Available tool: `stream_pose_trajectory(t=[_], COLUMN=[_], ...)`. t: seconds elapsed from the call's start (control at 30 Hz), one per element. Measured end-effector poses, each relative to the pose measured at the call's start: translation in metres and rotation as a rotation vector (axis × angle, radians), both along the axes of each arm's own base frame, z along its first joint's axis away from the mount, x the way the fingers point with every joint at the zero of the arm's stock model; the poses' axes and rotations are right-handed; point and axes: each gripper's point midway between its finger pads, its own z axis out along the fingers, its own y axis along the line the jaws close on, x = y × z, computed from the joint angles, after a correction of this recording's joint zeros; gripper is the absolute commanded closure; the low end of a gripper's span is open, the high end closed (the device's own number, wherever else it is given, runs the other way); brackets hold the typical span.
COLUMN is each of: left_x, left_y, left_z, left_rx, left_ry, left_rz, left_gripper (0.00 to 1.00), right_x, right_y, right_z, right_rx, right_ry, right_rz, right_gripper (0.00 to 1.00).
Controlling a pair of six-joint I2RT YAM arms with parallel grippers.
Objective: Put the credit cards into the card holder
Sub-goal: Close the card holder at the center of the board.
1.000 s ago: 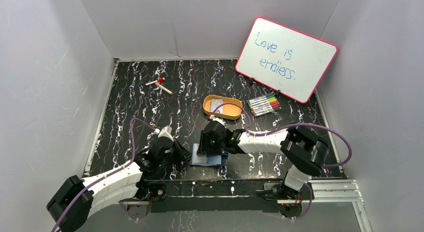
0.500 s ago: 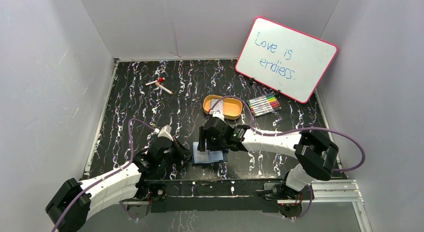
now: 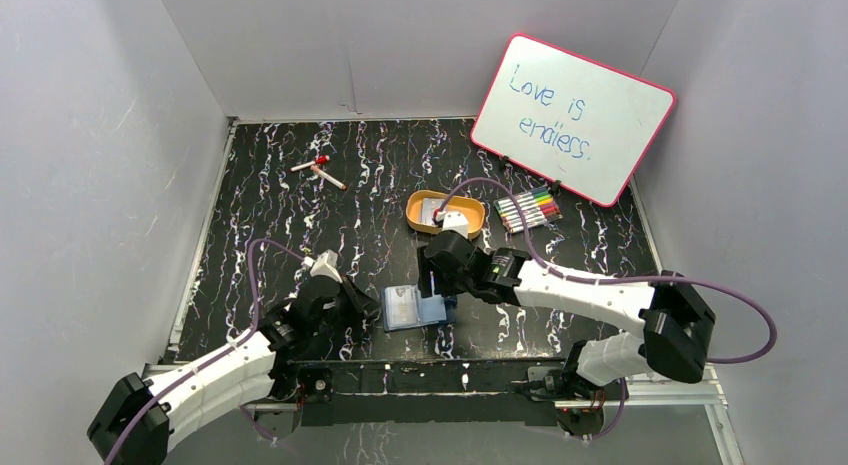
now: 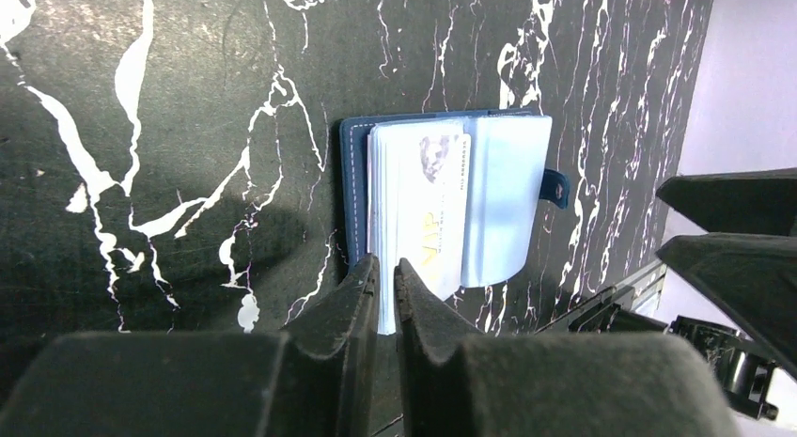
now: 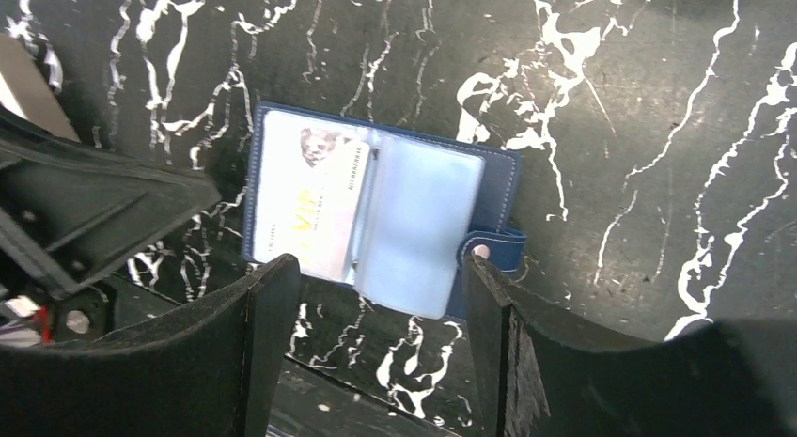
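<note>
At the near edge of the black, white-veined table (image 3: 280, 235) the two arms reach in toward each other over the open card holder (image 5: 428, 226), which lies flat close to the front edge, between them. The left gripper (image 4: 383, 266) sits low at the holder's near-left corner, its fingers drawn almost together with only a thin slit between them; nothing shows clamped there, and in the right wrist view its tip stands just beside the navy edge rather than over it. The holder is spread like a book, clear sleeves up, with its snap tab (image 5: 489, 251) sticking out on the side away from the left gripper. A credit card (image 5: 301, 202), pale with gold "VIP" print and a small portrait, sits in the sleeve on the side nearer the left gripper, while the sleeve beside it (image 5: 418, 230) looks blank. The right gripper (image 5: 378, 266) hangs above the holder with its fingers spread wide, both over the case and holding nothing. Farther back stands an orange oval tray (image 3: 415, 217) with another pale card (image 3: 430, 207) inside it, the right wrist partly covering its rim. Just beside the tray lies a pack of coloured markers (image 3: 528, 209), and well apart on the left two loose markers (image 3: 320, 170) touch, one red-capped. At the back right leans a pink-framed whiteboard (image 3: 572, 118) reading "Love is endless."
</note>
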Motion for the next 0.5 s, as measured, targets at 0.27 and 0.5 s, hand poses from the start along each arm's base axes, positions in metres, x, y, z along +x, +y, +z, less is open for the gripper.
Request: stream_pose_trajectory(t=[0.27, 0.5], left_x=[-0.003, -0.008], left_y=[0.006, 0.011], left_z=[-0.006, -0.009], left_rx=[0.036, 0.055], left_ry=[0.013, 0.029], left_rz=[0.001, 0.001], left_gripper=[0.62, 0.52], right_x=[0.001, 0.003], right_y=[-0.019, -0.032], right_z=[-0.03, -0.06], right_rx=[-0.155, -0.275], right_ry=[0.009, 0.041], right_rz=[0.007, 0.014], right_gripper=[0.28, 0.42])
